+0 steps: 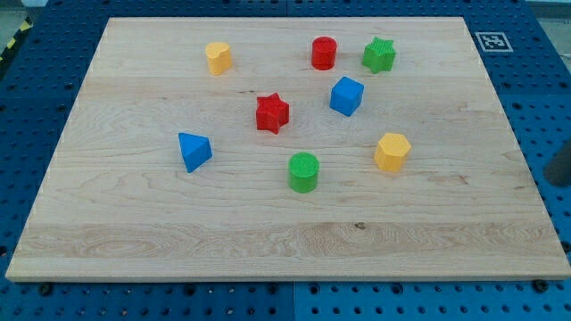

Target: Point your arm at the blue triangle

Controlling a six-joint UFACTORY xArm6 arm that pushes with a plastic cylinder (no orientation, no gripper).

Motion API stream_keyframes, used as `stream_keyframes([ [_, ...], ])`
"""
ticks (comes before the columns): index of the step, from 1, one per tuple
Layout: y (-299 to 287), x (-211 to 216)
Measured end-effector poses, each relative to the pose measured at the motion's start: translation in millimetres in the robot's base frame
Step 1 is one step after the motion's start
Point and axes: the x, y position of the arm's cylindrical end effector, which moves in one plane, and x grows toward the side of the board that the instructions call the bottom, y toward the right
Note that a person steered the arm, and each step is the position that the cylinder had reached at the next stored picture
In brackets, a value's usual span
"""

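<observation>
The blue triangle [194, 150] lies on the wooden board [134, 223], left of the middle. A dark shape at the view's right edge, just off the board, looks like my rod. Its lower end, my tip [551, 179], is far to the right of the blue triangle. Nearly the whole board width lies between them. The closest blocks to the triangle are the red star [272, 113] up and to its right and the green cylinder [303, 171] to its right.
A yellow block [218, 57], a red cylinder [323, 53] and a green star [379, 55] stand near the top. A blue cube [346, 95] and a yellow hexagon [392, 152] are right of the middle. A blue pegboard surrounds the board.
</observation>
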Motion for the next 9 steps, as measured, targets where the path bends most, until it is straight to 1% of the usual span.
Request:
stream_keyframes([
  [1,-47.4,69.5],
  [2,-110.8,88.7],
  [4,-288.7,83.4],
  [5,-356.5,49.6],
  [6,-385.0,19.0],
  [9,-385.3,12.9],
])
